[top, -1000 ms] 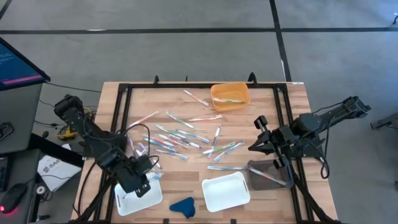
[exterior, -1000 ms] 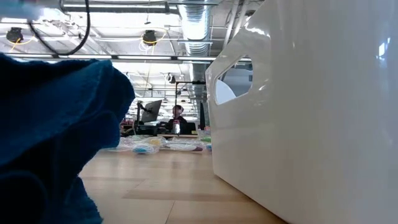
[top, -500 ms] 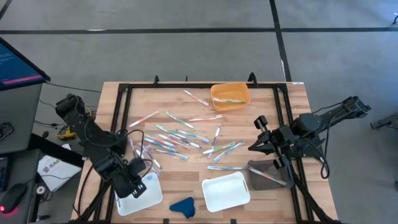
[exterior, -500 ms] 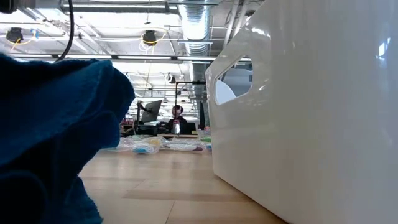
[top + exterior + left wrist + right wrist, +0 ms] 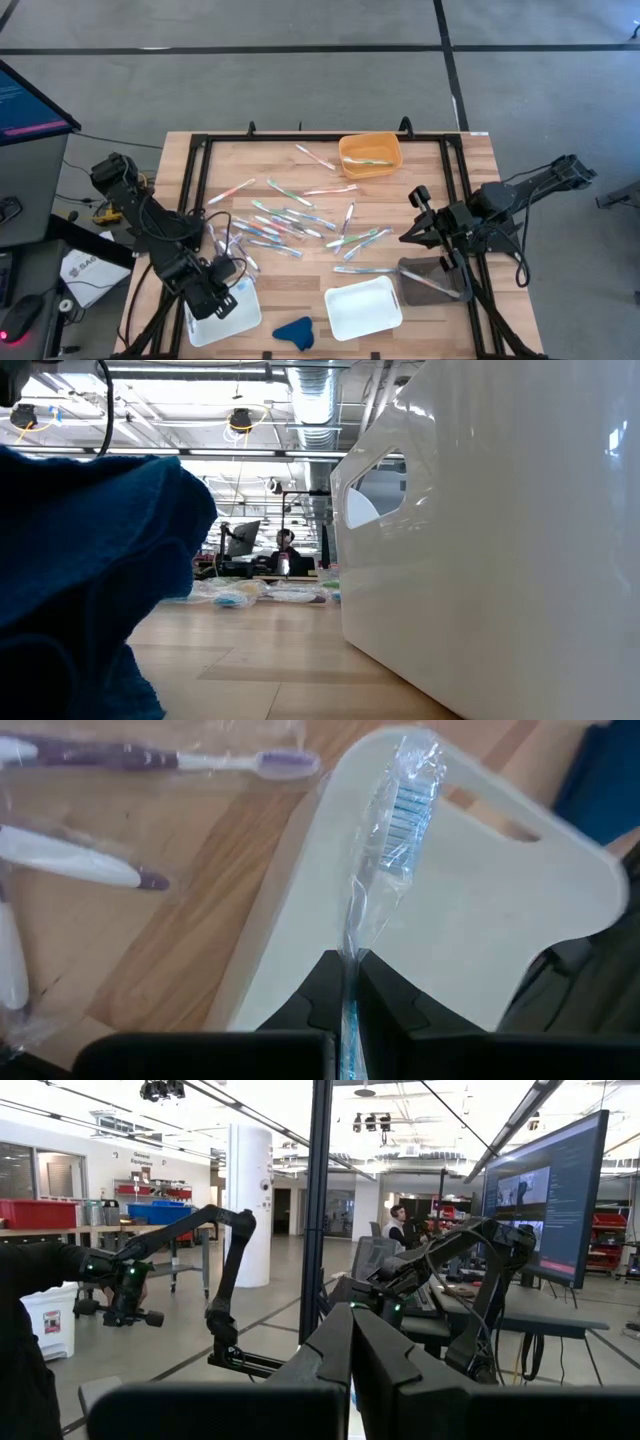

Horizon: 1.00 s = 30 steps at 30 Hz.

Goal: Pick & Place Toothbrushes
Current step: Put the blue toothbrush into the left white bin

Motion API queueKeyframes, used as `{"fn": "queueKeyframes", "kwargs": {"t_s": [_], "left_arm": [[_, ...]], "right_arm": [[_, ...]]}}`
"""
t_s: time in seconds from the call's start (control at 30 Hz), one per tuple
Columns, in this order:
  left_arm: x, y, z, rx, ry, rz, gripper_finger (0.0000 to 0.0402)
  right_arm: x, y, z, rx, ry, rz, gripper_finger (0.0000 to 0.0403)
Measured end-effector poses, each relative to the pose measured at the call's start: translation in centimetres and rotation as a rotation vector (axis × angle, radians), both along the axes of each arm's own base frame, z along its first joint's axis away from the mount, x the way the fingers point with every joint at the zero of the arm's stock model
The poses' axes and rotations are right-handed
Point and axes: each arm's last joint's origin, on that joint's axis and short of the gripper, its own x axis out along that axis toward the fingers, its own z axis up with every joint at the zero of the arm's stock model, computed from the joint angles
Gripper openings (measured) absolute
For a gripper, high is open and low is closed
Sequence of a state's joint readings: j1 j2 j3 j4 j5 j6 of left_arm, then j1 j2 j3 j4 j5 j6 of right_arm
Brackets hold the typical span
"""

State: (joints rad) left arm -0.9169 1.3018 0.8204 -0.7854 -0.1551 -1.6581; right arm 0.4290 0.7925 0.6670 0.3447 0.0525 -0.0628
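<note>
One wrapped blue-bristled toothbrush (image 5: 395,830) is pinched in the left gripper (image 5: 345,982), above the near-left white tray (image 5: 470,920). Released off-centre, it could catch the rim and roll out (wrapper's slippery). Right gripper (image 5: 352,1345) waits clenched, empty, far right.

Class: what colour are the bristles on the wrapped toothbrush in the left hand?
Blue and white bristles, clearest in the left wrist view.
</note>
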Motion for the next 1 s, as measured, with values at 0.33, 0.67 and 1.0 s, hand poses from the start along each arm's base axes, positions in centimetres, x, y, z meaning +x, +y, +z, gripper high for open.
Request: {"fn": "queueKeyframes", "kwargs": {"t_s": [0.33,0.67,1.0], "left_arm": [[0.5,-0.9,-1.8,0.025,0.082,-0.035,0.0006],[0.7,-1.2,-2.7,0.055,0.104,-0.044,0.0006],[0.9,-1.4,-3.4,0.085,0.120,-0.067,0.0006]], "right_arm": [[0.0,0.0,0.0,0.000,0.000,0.000,0.0000],[0.0,0.0,0.0,0.000,0.000,0.000,0.0000],[0.0,0.0,0.0,0.000,0.000,0.000,0.0000]]}}
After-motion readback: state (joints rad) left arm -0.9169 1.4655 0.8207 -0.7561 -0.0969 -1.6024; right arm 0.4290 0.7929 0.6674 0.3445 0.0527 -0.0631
